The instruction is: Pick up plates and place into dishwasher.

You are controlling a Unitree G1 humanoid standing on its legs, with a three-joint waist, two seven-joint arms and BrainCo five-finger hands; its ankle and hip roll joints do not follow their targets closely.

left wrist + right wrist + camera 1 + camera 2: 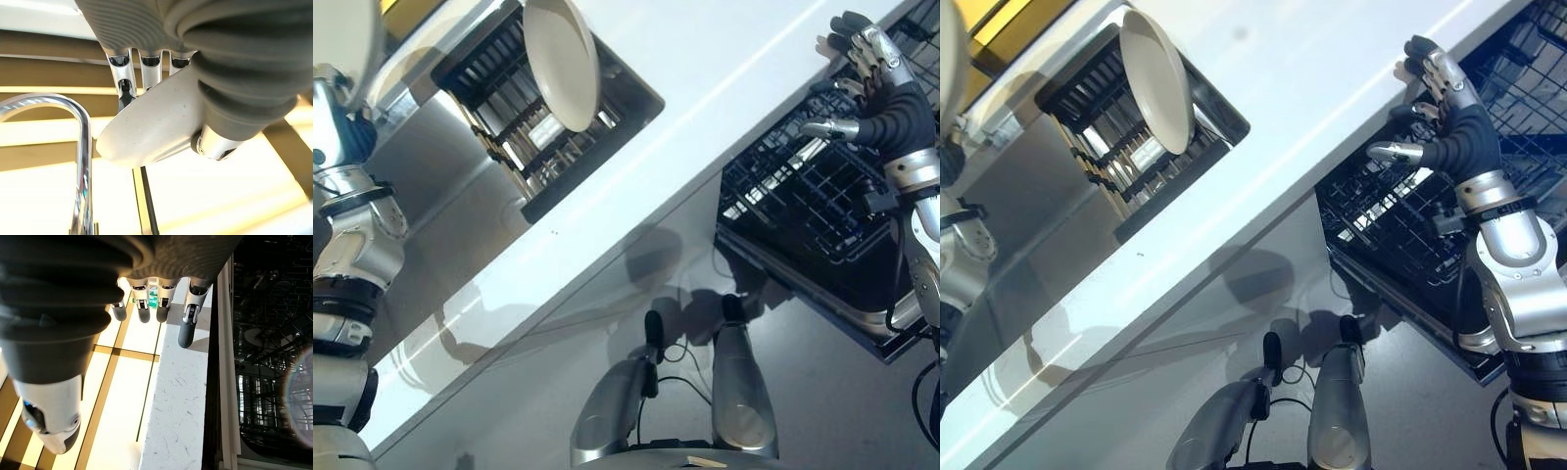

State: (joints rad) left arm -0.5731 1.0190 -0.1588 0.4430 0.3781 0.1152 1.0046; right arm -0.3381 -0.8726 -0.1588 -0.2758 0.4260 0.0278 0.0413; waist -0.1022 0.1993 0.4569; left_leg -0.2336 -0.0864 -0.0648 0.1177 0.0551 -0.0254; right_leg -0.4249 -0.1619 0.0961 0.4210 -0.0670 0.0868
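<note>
One plate held up at the far left, one plate standing in the sink rack, dishwasher rack waiting on the right.

The left robot hand (161, 73) has its fingers and thumb curled round a pale plate (151, 122), gripping it by the rim beside the chrome tap (80, 147) at the far left. A second cream plate (561, 61) stands on edge in the dark drying rack (524, 117) set into the sink (431, 157), on the far side of the white counter (705, 69). The right robot hand (876, 83) is spread wide, fingers straight and holding nothing, raised over the far right edge of the counter, just above the black wire dishwasher rack (813, 206) pulled out below it at the right.
</note>
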